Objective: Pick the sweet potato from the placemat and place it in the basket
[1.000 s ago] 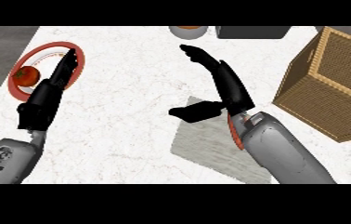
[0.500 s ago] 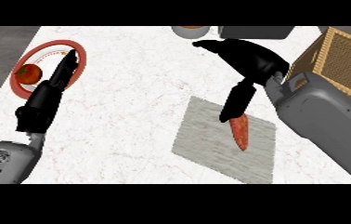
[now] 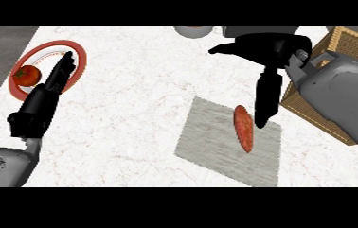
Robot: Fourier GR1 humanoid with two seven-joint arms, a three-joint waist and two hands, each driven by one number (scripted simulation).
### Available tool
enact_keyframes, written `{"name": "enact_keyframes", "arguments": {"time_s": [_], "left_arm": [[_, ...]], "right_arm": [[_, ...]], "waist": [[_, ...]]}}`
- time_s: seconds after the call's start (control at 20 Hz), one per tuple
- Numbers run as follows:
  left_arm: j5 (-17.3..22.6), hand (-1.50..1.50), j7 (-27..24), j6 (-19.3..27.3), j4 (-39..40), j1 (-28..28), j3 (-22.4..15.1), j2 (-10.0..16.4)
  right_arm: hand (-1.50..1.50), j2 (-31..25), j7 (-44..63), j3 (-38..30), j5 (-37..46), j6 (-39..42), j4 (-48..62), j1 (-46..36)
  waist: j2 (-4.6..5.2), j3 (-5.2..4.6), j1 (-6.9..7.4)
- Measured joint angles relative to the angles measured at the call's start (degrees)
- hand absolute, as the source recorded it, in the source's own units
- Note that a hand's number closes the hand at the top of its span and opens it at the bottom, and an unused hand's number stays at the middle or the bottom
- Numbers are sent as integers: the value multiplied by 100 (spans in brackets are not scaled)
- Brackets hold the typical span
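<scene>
Head view, steep look down on a white marbled counter (image 3: 126, 113).

Sweet potato (image 3: 243, 127): a slim orange-red piece lying on the grey placemat (image 3: 210, 144), in the mat's right half, long axis running far to near. Not lifted. No finger is round it.

Placemat: sits right of centre on the counter, turned slightly askew, with its right edge near the basket.

Basket (image 3: 340, 37): woven, tan, at the right edge of the scene. Much of it is hidden behind the grey right forearm (image 3: 328, 87), which crosses over it.

Right hand (image 3: 269, 52): the palm is over the far right of the counter, beyond the placemat. Its fingers (image 3: 265, 99) are straight and pressed together, pointing left. The thumb's tip ends just to the right of the sweet potato's middle. Cannot tell whether the thumb touches it. The thumb juts toward the near side, well apart from the fingers. The hand holds nothing.

Left hand (image 3: 49, 90): on the left side, fingers straight and together, pointing toward the far side. The fingertips reach over the right part of a red-rimmed plate (image 3: 42, 48). It holds nothing.

Tomato (image 3: 26, 75): red, on the left part of the plate, just beside the left hand's fingers.

Far edge: a round bowl (image 3: 192, 31) and a grey block (image 3: 259, 30), both cut off by the view.
</scene>
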Motion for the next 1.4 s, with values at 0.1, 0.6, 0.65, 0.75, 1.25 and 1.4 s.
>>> {"name": "enact_keyframes", "arguments": {"time_s": [0.1,0.6,0.65,0.75,1.25,1.4], "left_arm": [[-44,0,-15,-43,27,-14,65,-37],[-209,0,255,-292,-215,50,307,-191],[-233,0,219,-316,-136,13,336,-223],[-301,0,288,-311,-105,-59,366,-290],[-571,0,338,-525,-240,56,612,-493],[-650,0,347,-614,-307,143,662,-604]], "right_arm": [[-150,41,-2,-50,59,169,84,63],[-150,424,-406,-147,984,701,440,532],[-150,487,-456,-101,1120,707,471,630],[-150,546,-621,-41,1388,768,567,777],[-150,892,-1450,11,2832,708,970,1481],[-150,872,-1764,-101,3209,663,968,1717]], "waist": [[6,3,-8],[20,8,1],[22,8,-5],[25,8,-9],[23,9,-9],[20,10,-16]]}}
